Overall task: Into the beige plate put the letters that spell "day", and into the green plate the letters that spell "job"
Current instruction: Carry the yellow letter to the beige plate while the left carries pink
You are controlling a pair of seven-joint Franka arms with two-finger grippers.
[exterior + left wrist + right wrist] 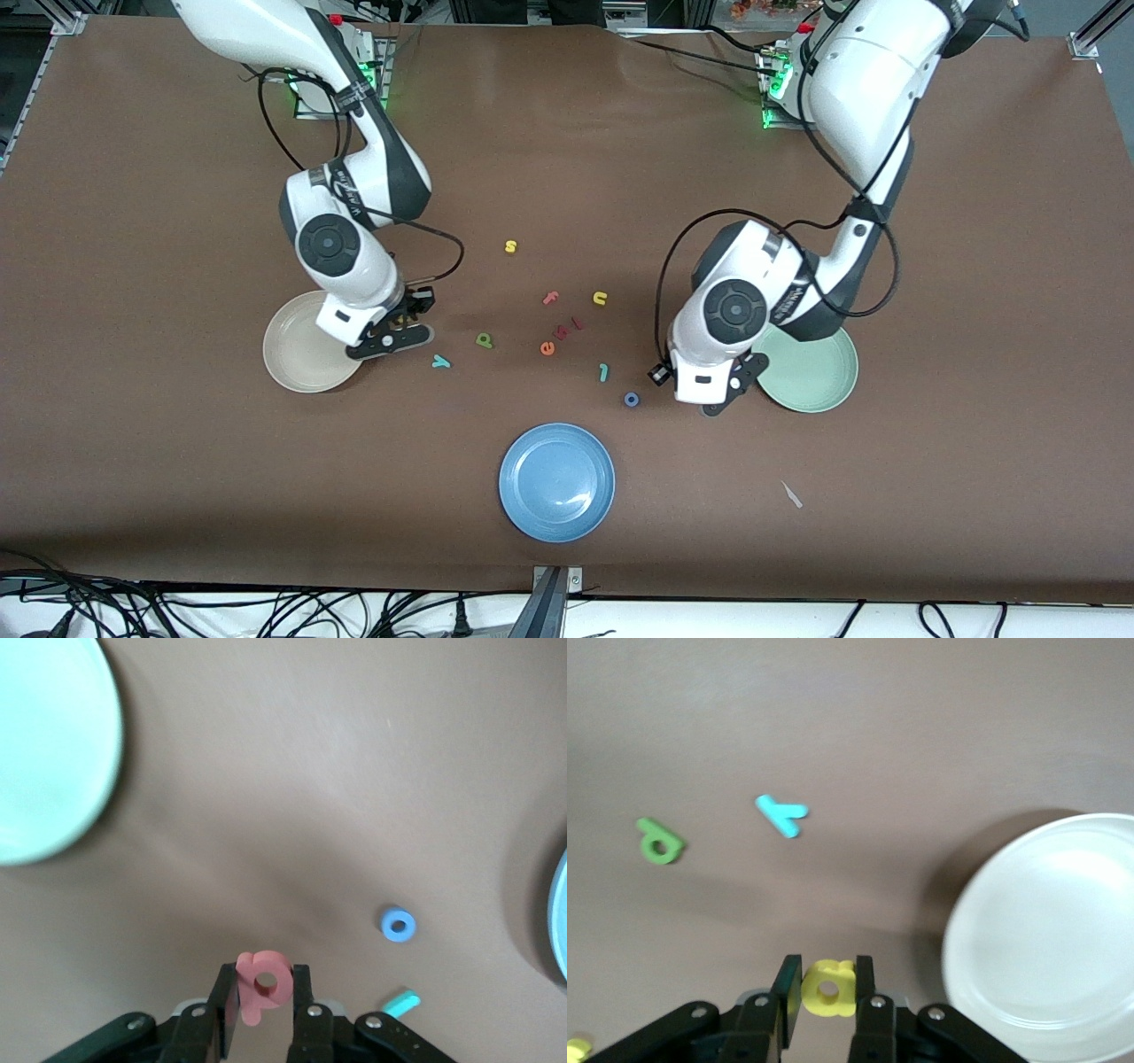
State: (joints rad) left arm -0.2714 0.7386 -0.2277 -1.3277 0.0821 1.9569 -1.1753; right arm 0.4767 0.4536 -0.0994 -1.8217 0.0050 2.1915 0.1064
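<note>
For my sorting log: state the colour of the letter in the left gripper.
Pinkish-red letter, clearest in the left wrist view.
</note>
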